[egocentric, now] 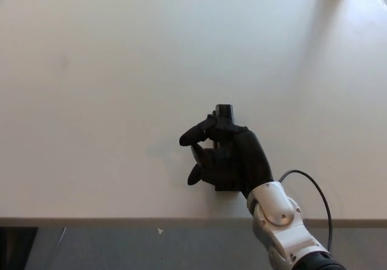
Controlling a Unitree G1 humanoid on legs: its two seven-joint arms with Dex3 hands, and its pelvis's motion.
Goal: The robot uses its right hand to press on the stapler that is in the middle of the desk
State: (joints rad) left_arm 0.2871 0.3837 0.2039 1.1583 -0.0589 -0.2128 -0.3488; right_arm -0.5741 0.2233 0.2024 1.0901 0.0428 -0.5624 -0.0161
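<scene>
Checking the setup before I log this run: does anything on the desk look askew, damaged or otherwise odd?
Nothing stands out. The black stapler lies flat near the desk's front edge, mostly hidden under the right hand. No visible damage or spills.

Desk (109,101): I read it as a smooth, matt, off-white laminate-like top, with soft light falling on it and no sharp glare; its near edge is plain and unmarked

Stapler (224,112): black, what I can see of it looks like matt plastic; I cannot tell from here whether any metal shows

Right hand (227,158): black, hard plastic-looking shells with a dull satin finish, faint highlights along the fingers (195,135)

Wrist casing (275,212): I see silver-grey, smooth shell, semi-gloss, with small dark fasteners

Cable (314,185): thin, black, smooth sheath, rubber or plastic by its look

Floor (121,246): grey, matt, finely textured
</scene>
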